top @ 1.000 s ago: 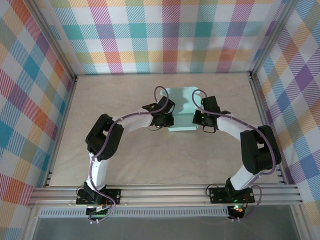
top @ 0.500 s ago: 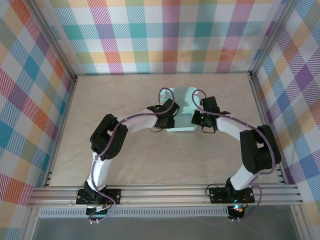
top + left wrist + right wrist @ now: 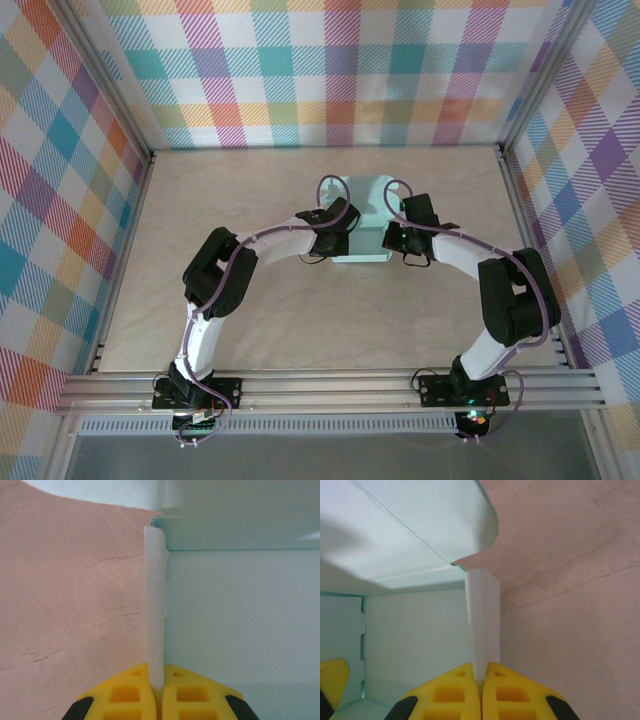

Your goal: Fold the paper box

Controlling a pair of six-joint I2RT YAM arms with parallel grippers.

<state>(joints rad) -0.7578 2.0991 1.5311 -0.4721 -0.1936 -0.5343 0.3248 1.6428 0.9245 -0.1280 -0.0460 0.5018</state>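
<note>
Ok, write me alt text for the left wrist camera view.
Two yellow fingers pinch shut on the upright side flap of a pale mint thin-card paper box, seen edge-on. The box's flat panel lies on the picture's right, the pinkish-beige table on its left.

You're looking at a pale mint paper box (image 3: pixel 365 212) on a beige surface (image 3: pixel 260 310) veined with thin, dark crack-like lines, inside walls (image 3: pixel 340 70) of pastel plaid in pink, teal, orange, purple and yellow. Your left end effector (image 3: pixel 157 682) and right end effector (image 3: pixel 481 680) are bright yellow with black corners. The arms (image 3: pixel 200 340) are white and black with purple cables (image 3: pixel 268 232).
</note>
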